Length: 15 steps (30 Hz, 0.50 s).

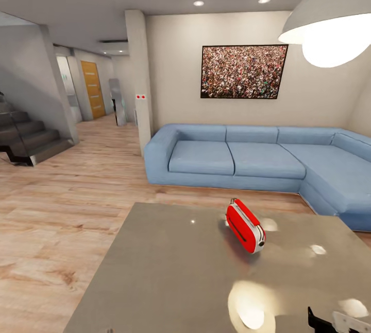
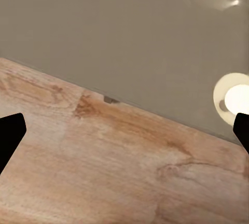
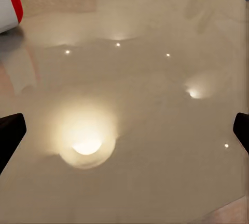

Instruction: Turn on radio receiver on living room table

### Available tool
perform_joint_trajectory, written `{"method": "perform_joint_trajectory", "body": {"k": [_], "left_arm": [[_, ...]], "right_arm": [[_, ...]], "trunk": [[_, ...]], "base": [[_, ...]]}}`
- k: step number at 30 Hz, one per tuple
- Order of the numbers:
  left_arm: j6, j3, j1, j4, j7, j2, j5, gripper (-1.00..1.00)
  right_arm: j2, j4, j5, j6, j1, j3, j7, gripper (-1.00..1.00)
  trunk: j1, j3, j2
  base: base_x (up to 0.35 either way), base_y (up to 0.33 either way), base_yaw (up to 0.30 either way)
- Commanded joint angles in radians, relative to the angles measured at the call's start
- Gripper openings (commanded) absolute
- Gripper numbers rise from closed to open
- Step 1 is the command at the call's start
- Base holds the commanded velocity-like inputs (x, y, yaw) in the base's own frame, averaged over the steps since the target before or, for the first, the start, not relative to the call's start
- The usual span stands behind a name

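Radio receiver (image 1: 245,225) standing on edge on the glossy grey counter (image 1: 170,271), toward its far side, right of centre. Red body, white edge, small dark dial at the lower right end; tilted slightly, long side running away toward the sofa. Faint reflection beneath it on the top.

Blue corner sofa (image 1: 247,160) beyond the counter, against the far wall. Framed crowd photo (image 1: 243,71) above it. White pendant lamp (image 1: 330,29) at upper right, lit. Light wood plank floor (image 1: 62,204) to the left, running to a dark staircase (image 1: 26,137) and an orange door (image 1: 91,90) down the hall.

Left hand (image 2: 124,130): dark fingertips (image 2: 10,133) at both side edges of the left wrist view, spread wide, nothing between. Below it, counter edge crossing diagonally over plank floor.

Right hand (image 3: 124,133): dark fingertips (image 3: 10,130) likewise at both side edges of the right wrist view, spread wide, holding nothing. Hovering over bare counter top with lamp glare. Corner of the receiver, white with red rim, at that view's edge, well apart from the fingers. Part of the right hand also at the head view's bottom right corner, over the counter.
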Motion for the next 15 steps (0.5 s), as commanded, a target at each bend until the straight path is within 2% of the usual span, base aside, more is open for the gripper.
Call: {"method": "perform_joint_trajectory", "body": {"k": [1, 3, 6, 7, 8, 9, 11, 15], "left_arm": [[0.0, 0.0, 0.0, 0.0, 0.0, 0.0, 0.0, 1.0], [0.0, 0.0, 0.0, 0.0, 0.0, 0.0, 0.0, 1.0], [0.0, 0.0, 0.0, 0.0, 0.0, 0.0, 0.0, 1.0], [0.0, 0.0, 0.0, 0.0, 0.0, 0.0, 0.0, 1.0], [0.0, 0.0, 0.0, 0.0, 0.0, 0.0, 0.0, 1.0], [0.0, 0.0, 0.0, 0.0, 0.0, 0.0, 0.0, 1.0], [0.0, 0.0, 0.0, 0.0, 0.0, 0.0, 0.0, 1.0], [0.0, -0.001, 0.0, 0.0, 0.0, 0.0, 0.0, 1.0]], "right_arm": [[-0.002, 0.0, 0.0, 0.0, 0.0, 0.0, 0.003, 1.0], [-0.014, 0.001, -0.002, 0.002, 0.0, -0.001, 0.038, 1.0], [-0.065, 0.006, -0.014, 0.005, 0.0, -0.008, 0.132, 1.0], [-0.087, 0.01, -0.04, 0.007, 0.0, -0.009, 0.168, 1.0], [-0.096, 0.012, -0.066, 0.008, 0.0, -0.009, 0.183, 1.0], [-0.106, 0.015, -0.11, 0.01, 0.0, -0.009, 0.198, 1.0], [-0.111, 0.016, -0.131, 0.012, 0.0, -0.009, 0.2, 1.0], [-0.113, 0.018, -0.142, 0.012, 0.0, 0.0, 0.199, 1.0]], "trunk": [[0.0, 0.0, 0.0], [0.0, 0.0, 0.0], [0.0, 0.0, 0.0], [0.0, 0.0, 0.0], [0.0, 0.0, 0.0], [0.0, 0.0, 0.0], [0.0, 0.0, 0.0], [0.0, 0.0, 0.0]], "base": [[0.0, 0.0, 0.0], [0.0, 0.0, 0.0], [0.0, 0.0, 0.0], [0.0, 0.0, 0.0], [0.0, 0.0, 0.0], [0.0, 0.0, 0.0], [0.0, 0.0, 0.0], [0.014, 0.0, 0.0]]}}
